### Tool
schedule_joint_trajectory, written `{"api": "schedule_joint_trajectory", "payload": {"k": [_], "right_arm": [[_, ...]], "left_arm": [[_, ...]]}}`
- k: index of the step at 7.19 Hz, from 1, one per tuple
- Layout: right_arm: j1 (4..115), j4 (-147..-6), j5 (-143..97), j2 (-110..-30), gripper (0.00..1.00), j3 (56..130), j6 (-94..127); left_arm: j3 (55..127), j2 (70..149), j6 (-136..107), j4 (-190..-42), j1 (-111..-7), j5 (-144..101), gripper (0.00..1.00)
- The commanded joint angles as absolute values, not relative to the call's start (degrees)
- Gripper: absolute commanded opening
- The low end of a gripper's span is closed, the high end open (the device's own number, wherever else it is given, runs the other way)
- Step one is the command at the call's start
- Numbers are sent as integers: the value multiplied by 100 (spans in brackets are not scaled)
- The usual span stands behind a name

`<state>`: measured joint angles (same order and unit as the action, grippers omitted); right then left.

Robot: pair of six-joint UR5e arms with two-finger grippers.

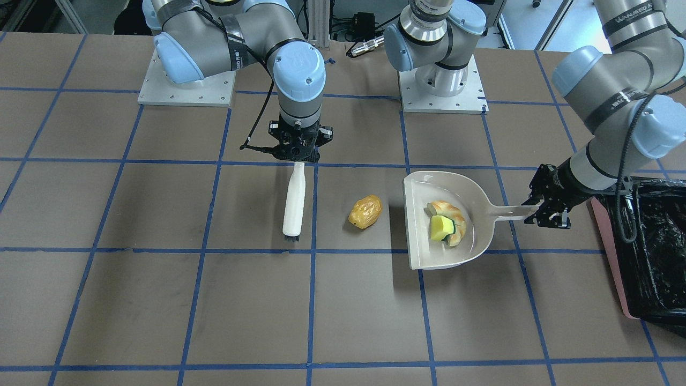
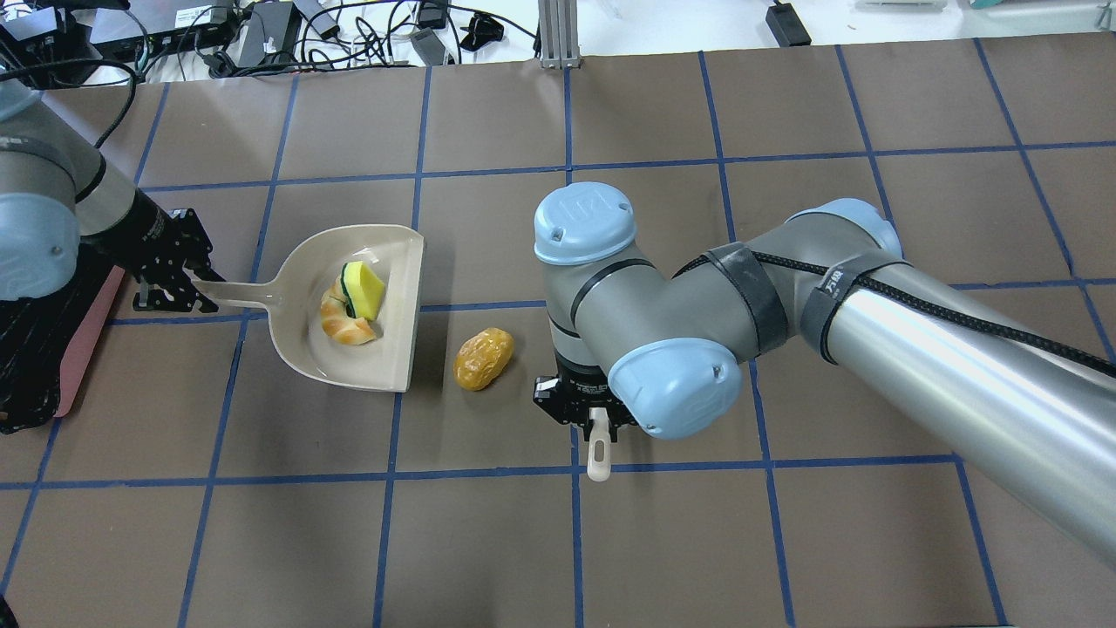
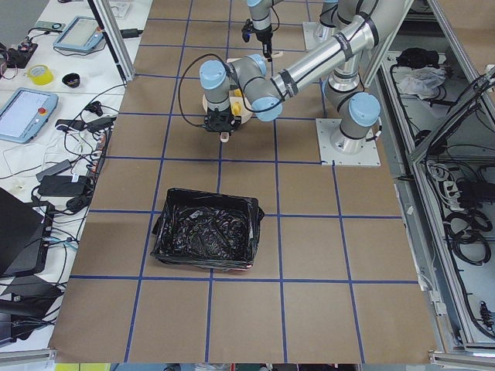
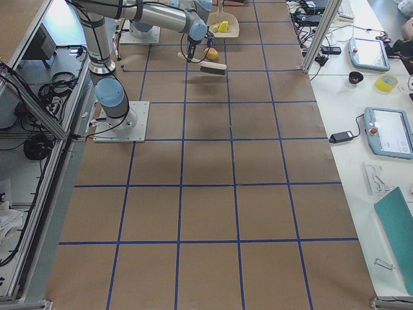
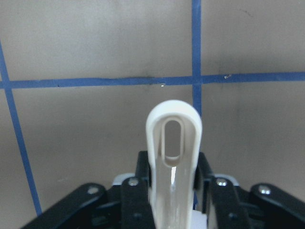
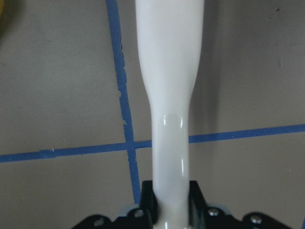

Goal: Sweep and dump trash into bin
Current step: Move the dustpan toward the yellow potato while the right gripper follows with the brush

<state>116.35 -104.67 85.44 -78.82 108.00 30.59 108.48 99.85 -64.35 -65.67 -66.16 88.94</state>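
Gripping the beige dustpan [image 1: 429, 252] by its handle, my left fingers [image 1: 538, 206] are closed on it just beside the pink bin [image 1: 611, 252] with its black liner, and the pan holds the tan dumpling piece [image 1: 458, 225] with the yellow-and-green sponge chunk [image 1: 440, 228] lying on it. My right fingers [image 1: 292, 154] are clamped on the brush [image 1: 295, 198] by its handle, bristles pointing down toward the table [image 1: 161, 300]. The golden-yellow lump [image 1: 365, 211] lies on the table between the brush and the dustpan's open mouth, touching neither.
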Motion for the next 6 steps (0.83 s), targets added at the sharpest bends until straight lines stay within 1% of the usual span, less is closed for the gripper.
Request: {"api": "schedule_joint_trajectory", "payload": {"k": [1,4,6], "right_arm": [[11646,-10546,8586,-7875,0,10828,3285],[11680,-10669,8525,-7945,0,10793,3612],[11969,-10862,8473,-7806,0,10793,3847]], "left_arm": [[11459,9757,-6669,-5857,-6635,9280,0],[11706,9668,-7354,-5836,-7065,9675,0],[11733,9712,-7707,-5845,-7416,9764,0]]}}
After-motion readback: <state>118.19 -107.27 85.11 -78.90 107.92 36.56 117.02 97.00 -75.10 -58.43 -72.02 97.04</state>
